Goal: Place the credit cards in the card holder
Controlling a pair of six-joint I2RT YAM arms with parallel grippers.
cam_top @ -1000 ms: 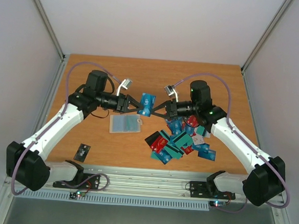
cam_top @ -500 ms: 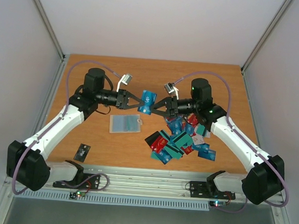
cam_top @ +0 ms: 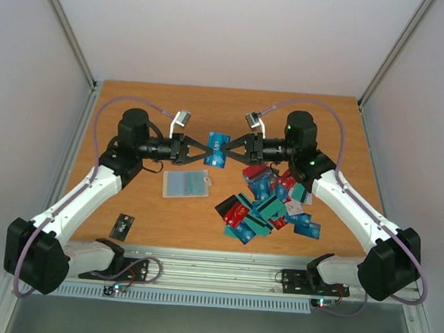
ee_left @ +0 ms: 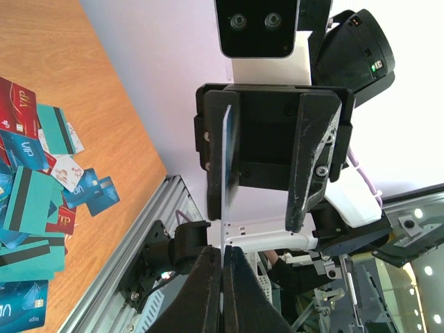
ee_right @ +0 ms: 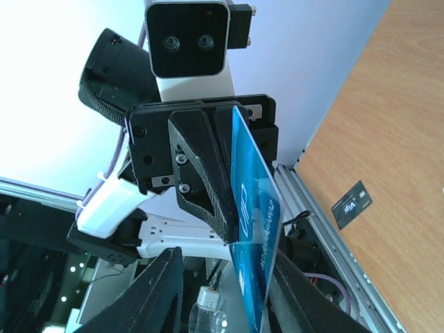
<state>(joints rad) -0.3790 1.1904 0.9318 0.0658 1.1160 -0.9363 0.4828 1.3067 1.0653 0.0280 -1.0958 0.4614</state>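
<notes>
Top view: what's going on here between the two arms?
The arms meet in mid-air over one blue credit card. The left end effector is shut on one edge; the right end effector has its jaws apart around the opposite edge. The card holder lies on the table below them, and the other credit cards sit in a pile to the right.

i'm looking at an orange-brown wooden table (cam_top: 135,107) in the middle of the booth. a plain white back wall (cam_top: 231,30) stands at 12 o'clock, and pale side walls (cam_top: 19,122) close in at 9 and 3. grey metal posts (cam_top: 68,30) rise from the far corners. a ribbed metal rail (cam_top: 222,272) runs along 6 o'clock. the light is soft and even.
</notes>
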